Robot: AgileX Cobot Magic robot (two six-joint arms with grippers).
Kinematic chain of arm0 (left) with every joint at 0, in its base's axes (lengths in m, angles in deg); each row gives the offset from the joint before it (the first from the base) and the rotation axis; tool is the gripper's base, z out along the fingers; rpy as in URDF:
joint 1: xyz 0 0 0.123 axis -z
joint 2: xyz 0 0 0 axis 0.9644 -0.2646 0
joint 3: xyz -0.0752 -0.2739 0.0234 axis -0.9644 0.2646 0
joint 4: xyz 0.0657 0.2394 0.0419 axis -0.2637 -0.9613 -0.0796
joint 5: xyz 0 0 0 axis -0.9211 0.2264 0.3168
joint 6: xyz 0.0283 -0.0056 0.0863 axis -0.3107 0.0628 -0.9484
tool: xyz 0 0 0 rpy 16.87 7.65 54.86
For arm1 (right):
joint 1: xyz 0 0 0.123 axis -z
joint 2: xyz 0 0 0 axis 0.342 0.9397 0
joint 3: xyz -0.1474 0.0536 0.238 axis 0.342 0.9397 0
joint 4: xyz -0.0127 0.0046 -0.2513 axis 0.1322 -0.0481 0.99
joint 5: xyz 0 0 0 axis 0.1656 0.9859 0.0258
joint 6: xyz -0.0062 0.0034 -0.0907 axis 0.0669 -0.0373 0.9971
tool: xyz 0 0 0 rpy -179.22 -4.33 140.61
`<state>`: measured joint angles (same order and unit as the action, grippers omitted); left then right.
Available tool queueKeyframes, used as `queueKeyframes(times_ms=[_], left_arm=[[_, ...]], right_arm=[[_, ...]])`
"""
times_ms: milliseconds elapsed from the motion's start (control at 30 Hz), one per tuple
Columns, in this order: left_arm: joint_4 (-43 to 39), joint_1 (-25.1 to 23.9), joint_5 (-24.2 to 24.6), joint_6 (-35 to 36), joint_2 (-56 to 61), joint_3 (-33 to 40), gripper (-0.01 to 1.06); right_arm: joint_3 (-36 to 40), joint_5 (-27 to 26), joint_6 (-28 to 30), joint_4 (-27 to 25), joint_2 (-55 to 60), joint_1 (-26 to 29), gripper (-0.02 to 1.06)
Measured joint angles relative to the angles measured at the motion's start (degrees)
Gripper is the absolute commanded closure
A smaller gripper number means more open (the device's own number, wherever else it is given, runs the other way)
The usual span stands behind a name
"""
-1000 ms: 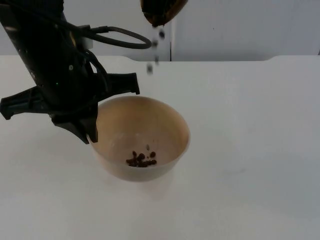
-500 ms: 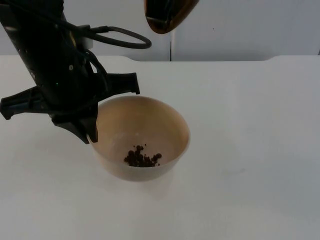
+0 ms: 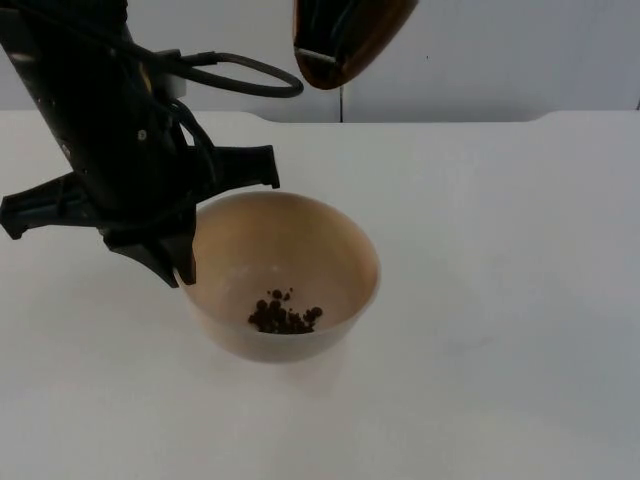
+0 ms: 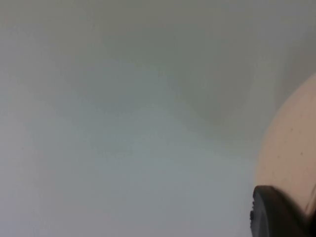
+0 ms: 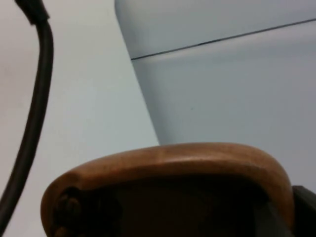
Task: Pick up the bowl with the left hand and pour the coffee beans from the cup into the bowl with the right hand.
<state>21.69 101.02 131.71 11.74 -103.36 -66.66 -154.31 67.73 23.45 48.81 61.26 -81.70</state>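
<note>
left gripper (image 3: 185, 265): I see it clamped on the near-left rim of the bowl (image 3: 340, 255); one black fingertip (image 4: 276, 215) sits against the bowl's outer wall in the left wrist view; arm comes down from the upper left in the top view
bowl: tan, upright, mouth open to the top camera; whether its base touches the table (image 3: 500, 300) I can't tell; it sits left of the table's centre
coffee beans (image 3: 284, 315): small dark pile at the bottom of the bowl, toward its near side; a few loose ones just beside the pile
cup (image 3: 345, 35): brown, wooden-looking, tilted with its mouth facing down and left; it's above and behind the bowl, well apart from it; in the right wrist view I see its rounded rim (image 5: 168, 168) close up, dark inside
right gripper: holding the cup, fingers closed on it
partition wall (image 3: 480, 60): grey, behind the table edge; vertical seam just below the cup
</note>
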Motion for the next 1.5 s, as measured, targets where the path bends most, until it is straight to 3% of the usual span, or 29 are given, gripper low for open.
queueKeyframes(times_ms=[200,500,667,867,1333,1500], left_arm=[[0.0,0.0,0.0,0.0,0.0,0.0,1.00],[0.0,0.0,0.0,0.0,0.0,0.0,1.00],[0.0,0.0,-0.1,0.0,0.0,0.0,1.00],[0.0,0.0,-0.2,0.0,0.0,0.0,1.00],[-0.1,0.0,-0.2,0.0,0.0,0.0,1.00],[-3.5,0.0,0.0,0.0,0.0,0.0,1.00]], right_arm=[[0.0,-0.3,0.3,-7.1,-0.7,3.1,1.05],[0.0,-2.1,3.9,-23.4,-1.7,10.0,1.05],[0.0,-3.5,4.5,-29.2,-1.7,12.4,1.05],[0.0,-4.6,4.8,-34.0,-1.7,14.8,1.05],[0.0,-5.0,6.0,-37.4,-1.7,15.2,1.05],[0.0,-5.1,6.4,-40.5,-1.7,17.9,1.05]])
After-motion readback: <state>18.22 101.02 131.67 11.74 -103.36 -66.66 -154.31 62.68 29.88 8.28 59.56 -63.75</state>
